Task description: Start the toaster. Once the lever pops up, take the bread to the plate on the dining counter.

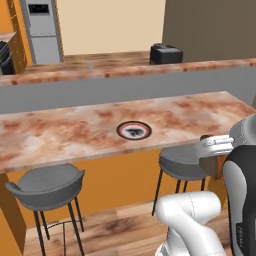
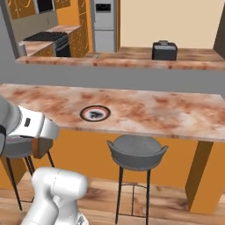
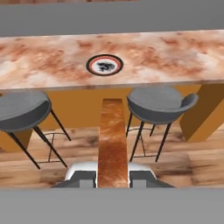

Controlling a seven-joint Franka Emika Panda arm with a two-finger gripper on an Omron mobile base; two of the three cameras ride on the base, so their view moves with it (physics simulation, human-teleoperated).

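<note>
My gripper is shut on the bread, a brown slice seen edge-on between the finger tips. It hangs in front of the dining counter, above the floor between two stools. The plate lies on the marbled slab ahead of the bread, with nothing on it. From the base, the plate sits mid-counter and the bread hangs under the hand at the right, below the slab's edge. The toaster stands on the far counter behind. In the right base view the bread is at the left, below the slab's edge.
Grey bar stools stand under the dining counter's near edge, on both sides of the hand. A grey raised ledge separates the two counters. A steel appliance and a stove stand at the back left.
</note>
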